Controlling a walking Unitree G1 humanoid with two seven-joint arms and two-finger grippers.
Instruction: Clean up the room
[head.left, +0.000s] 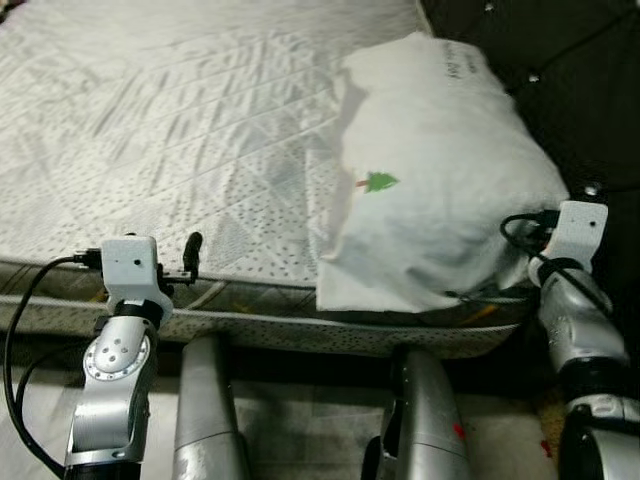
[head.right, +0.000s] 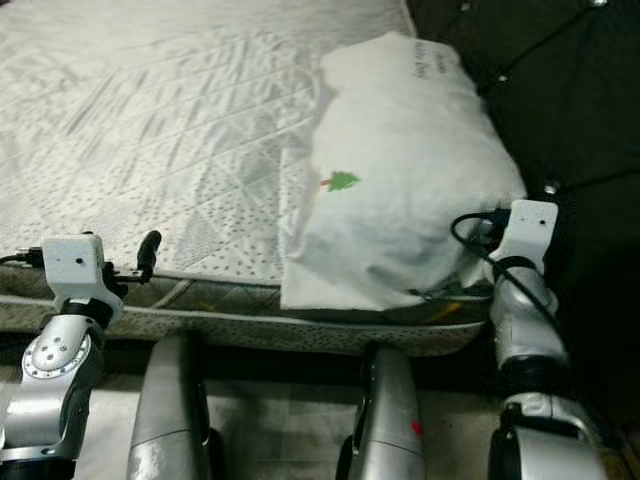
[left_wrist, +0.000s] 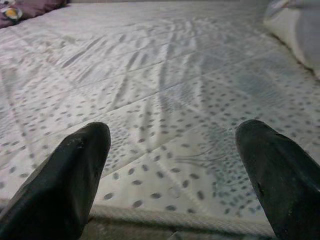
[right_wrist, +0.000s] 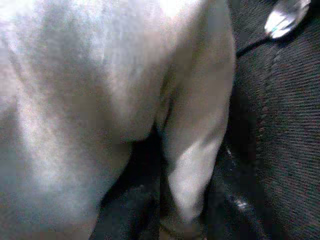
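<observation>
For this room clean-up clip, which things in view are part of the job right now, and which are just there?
Part of the job:
- white pillow with a small green tree mark, at the mattress's near right corner
- right gripper, pressed against the pillow's side
- left gripper, open, at the mattress's near edge

Just there:
- dotted mattress
- dark tufted headboard
- purple fabric at the far edge

Bedroom, mattress (head.left: 180, 120), pillow (head.left: 440, 170), tufted headboard (head.left: 560, 60)
</observation>
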